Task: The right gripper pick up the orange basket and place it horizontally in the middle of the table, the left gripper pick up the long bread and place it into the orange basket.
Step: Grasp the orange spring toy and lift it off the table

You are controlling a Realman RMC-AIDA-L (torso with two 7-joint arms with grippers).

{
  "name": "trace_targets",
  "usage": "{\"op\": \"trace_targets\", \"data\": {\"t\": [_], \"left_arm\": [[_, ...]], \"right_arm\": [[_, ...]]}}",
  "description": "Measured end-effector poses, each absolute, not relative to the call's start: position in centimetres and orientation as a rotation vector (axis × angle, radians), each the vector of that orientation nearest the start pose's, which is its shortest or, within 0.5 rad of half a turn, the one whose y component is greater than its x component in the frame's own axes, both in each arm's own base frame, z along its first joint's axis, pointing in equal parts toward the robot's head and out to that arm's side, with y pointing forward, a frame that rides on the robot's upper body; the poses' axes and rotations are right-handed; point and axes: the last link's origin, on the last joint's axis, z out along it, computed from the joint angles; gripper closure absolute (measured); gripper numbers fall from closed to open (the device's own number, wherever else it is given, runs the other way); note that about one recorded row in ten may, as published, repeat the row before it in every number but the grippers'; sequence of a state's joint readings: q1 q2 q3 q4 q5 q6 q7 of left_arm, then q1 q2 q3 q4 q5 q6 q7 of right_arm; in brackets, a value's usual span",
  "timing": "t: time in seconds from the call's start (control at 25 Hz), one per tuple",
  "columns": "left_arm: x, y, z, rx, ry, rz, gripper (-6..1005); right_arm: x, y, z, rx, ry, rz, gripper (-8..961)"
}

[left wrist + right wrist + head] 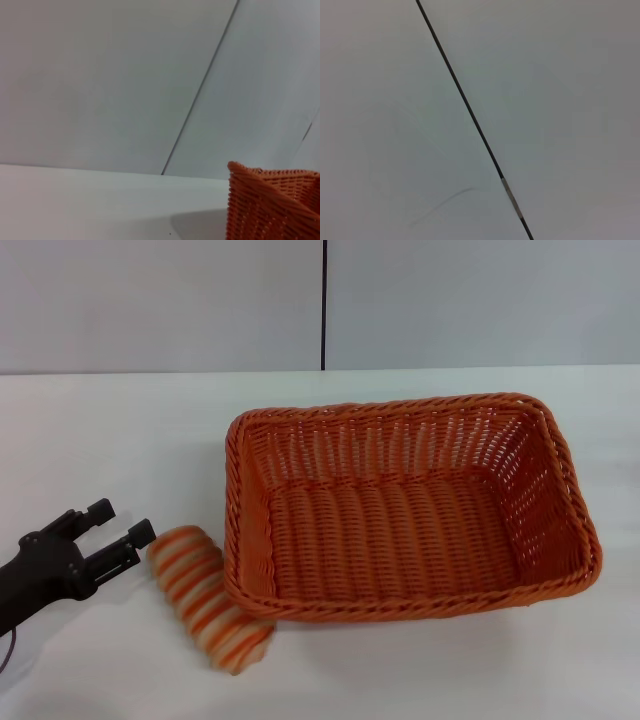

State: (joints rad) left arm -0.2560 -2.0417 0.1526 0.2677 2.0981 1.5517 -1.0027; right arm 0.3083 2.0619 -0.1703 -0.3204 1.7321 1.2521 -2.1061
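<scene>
The long bread (pixel 208 595) is seen lying on the table (pixel 110 450), outside the orange basket (pixel 405 510) and pressed against its near left corner. Just to the bread's left, the left gripper (pixel 118 530) is held low over the table with its fingers spread apart and nothing between them, the nearer fingertip almost touching the loaf's end. The basket is set lengthwise across the middle of the table. The right gripper is not seen in any view.

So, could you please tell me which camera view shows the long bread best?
The head view: the whole long bread lies on the table beside the orange basket, near the open left gripper. Neither wrist view shows the bread.
</scene>
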Motion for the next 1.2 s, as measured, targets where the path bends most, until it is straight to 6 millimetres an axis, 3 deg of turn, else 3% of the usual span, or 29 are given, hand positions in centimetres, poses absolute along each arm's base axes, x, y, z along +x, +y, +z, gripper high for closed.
{"op": "trace_targets", "data": {"t": [1.2], "left_arm": [[-36.8,22.2,-1.6,-2.224,-1.03,-0.863,218]], "right_arm": [[39.7,29.2,7.0,-1.469,0.931,0.937,520]]}}
